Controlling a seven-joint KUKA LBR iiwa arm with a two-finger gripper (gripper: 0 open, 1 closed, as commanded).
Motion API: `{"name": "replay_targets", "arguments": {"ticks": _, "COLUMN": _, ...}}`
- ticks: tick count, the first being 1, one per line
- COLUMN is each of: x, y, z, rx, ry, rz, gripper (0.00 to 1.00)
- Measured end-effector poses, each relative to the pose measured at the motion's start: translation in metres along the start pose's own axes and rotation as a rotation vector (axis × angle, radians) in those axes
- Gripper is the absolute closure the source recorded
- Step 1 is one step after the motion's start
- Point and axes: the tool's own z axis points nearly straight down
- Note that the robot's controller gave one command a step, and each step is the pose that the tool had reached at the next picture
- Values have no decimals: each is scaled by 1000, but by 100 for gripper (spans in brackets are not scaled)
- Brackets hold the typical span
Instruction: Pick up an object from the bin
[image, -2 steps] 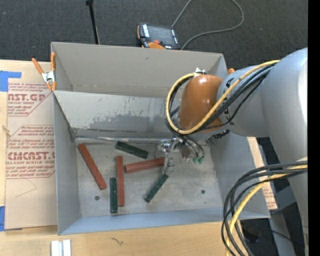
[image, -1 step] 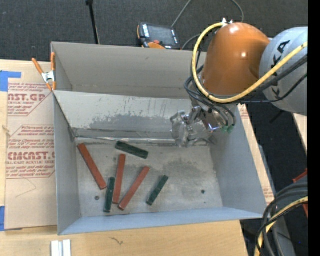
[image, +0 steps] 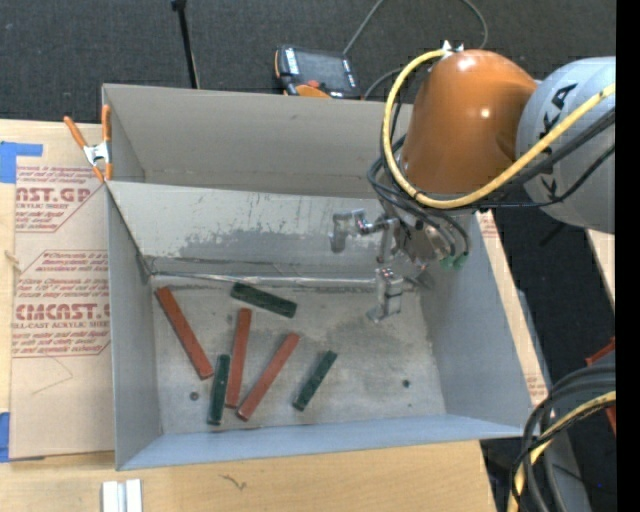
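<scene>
The hand (image: 385, 300) hangs over bare floor in the right half of the bin (image: 250, 130); I cannot tell whether it is open or closed. Nearest lie a dark green stick (image: 314, 380) and a red stick (image: 268, 375), among others to the left.

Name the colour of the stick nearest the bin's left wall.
The stick is reddish-orange, shown in the camera view.
</scene>
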Motion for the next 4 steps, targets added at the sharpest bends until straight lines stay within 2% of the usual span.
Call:
{"name": "replay_targets", "arguments": {"ticks": 1, "x": 18, "y": 35, "z": 164, "rx": -3, "ry": 11, "rz": 77, "gripper": 0}}
{"name": "replay_targets", "arguments": {"ticks": 2, "x": -16, "y": 74, "z": 179, "rx": -1, "ry": 0, "rz": 385, "gripper": 0}}
{"name": "replay_targets", "arguments": {"ticks": 3, "x": -3, "y": -7, "z": 179, "rx": 3, "ry": -1, "rz": 493, "gripper": 0}}
{"name": "replay_targets", "arguments": {"ticks": 4, "x": -20, "y": 64, "z": 172, "rx": -2, "ry": 0, "rz": 378, "gripper": 0}}
